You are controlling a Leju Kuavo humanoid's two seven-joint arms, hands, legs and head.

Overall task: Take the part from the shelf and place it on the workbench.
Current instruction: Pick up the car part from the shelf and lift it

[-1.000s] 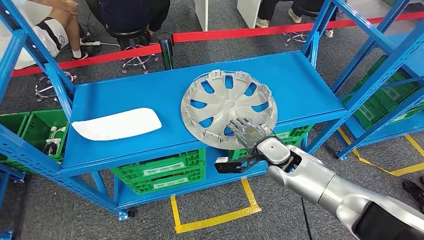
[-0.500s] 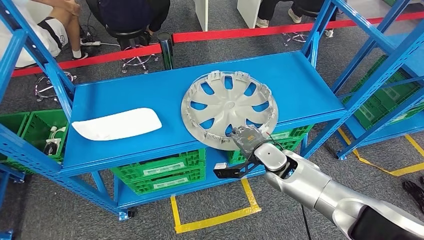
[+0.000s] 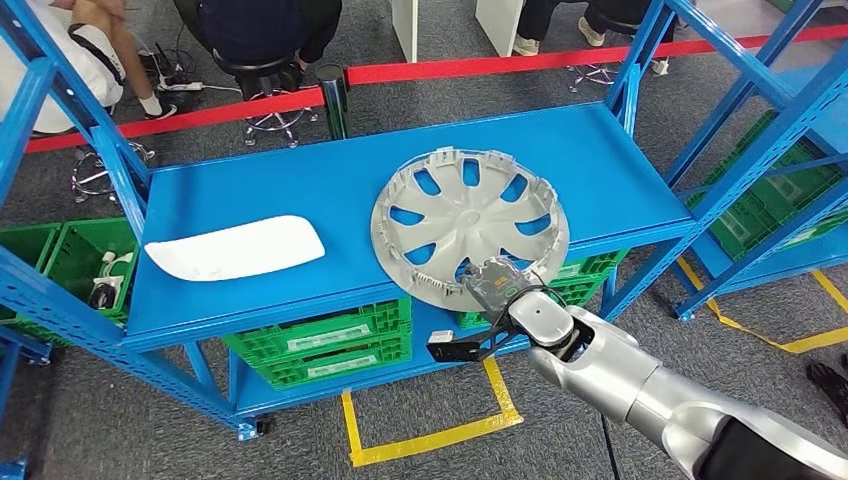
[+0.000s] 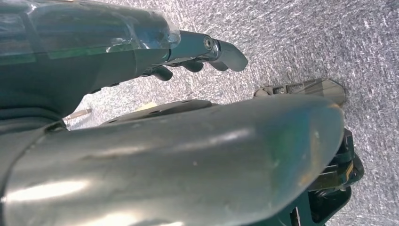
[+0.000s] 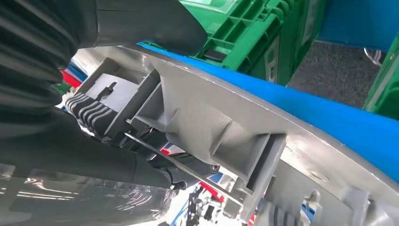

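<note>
- The right hand is largely hidden in the head view: it sits right at the near rim of the wheel cover, and the fingers themselves are hard to make out there.
- The right wrist view gets in close, showing the wheel cover rim with its clips and ribs running across, the thick thumb above it and the dark fingers below; the hand has the rim clamped between them.
- So the right hand is grasping the wheel cover at its near edge.
- The silver right arm reaches up from the lower right, forearm angled toward the shelf, wrist just off the front lip of the blue shelf.
- The wheel cover lies on the blue shelf top, right of centre, its near edge overhanging the front lip where the hand has it.
- A white tray-like piece lies flat on the left part of the same shelf, well apart from the wheel cover.
- The left wrist view looks down at grey floor; the left hand shows curled-in dark fingers with nothing visible in them, though a large shiny body part blocks much of that picture.
- Green crates sit on the level below the shelf top.
- Seated people are cut off at the top edge, behind a red barrier tape.
</note>
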